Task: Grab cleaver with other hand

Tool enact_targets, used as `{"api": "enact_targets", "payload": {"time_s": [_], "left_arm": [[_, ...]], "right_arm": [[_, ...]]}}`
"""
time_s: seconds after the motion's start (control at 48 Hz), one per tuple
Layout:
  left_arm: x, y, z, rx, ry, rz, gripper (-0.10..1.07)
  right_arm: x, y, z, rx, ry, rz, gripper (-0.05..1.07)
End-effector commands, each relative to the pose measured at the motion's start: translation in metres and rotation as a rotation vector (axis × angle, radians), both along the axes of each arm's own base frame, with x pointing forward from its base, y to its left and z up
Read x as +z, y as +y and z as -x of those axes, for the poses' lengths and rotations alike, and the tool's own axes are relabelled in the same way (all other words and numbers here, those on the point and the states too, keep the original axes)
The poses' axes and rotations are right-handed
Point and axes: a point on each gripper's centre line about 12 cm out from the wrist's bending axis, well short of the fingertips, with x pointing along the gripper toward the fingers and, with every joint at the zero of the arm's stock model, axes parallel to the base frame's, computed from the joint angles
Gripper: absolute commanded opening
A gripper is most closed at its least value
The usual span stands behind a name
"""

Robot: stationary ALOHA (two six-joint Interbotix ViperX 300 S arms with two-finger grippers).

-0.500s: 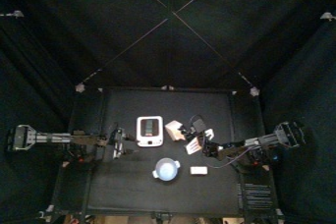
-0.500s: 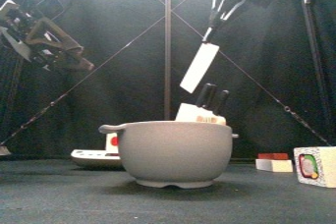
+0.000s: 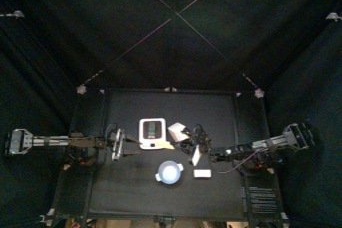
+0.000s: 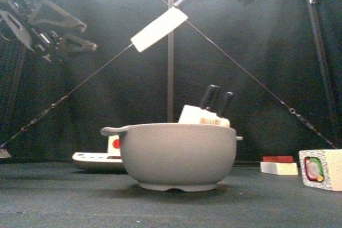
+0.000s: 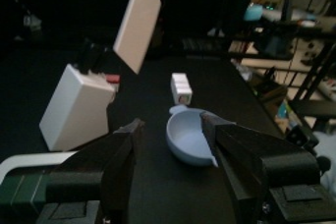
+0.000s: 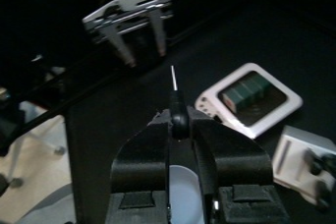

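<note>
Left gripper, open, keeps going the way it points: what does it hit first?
Probably the cleaver blade held up by the right gripper. It hangs ahead of the left gripper, above the knife block and bowl; depth unclear.

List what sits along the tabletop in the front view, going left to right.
White scale → grey bowl, with the knife block rising behind it → small red and white block → printed carton at the right edge.
</note>
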Motion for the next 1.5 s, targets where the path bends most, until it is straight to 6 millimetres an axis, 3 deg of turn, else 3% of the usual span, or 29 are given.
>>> {"api": "enact_targets", "payload": {"time_s": [0.0,0.25,0.688,1.083,1.479], "left_arm": [[0.019,0.000,-0.002,-0.018,-0.111,0.031,0.87],[0.023,-0.002,0.002,-0.040,-0.179,0.055,0.87],[0.026,0.013,0.008,0.081,-0.297,0.059,0.87],[0.022,0.016,-0.012,0.073,-0.268,0.053,0.87],[0.024,0.010,-0.017,0.010,-0.313,0.020,0.87]], "right_arm": [[0.013,-0.008,0.002,0.052,-0.087,0.011,0.45],[0.009,-0.018,0.000,0.074,-0.118,0.060,0.45],[0.021,-0.017,-0.007,0.084,-0.159,0.101,0.45],[0.028,-0.015,-0.020,0.092,-0.170,0.148,0.45],[0.028,-0.015,-0.023,0.094,-0.167,0.149,0.45]]}}
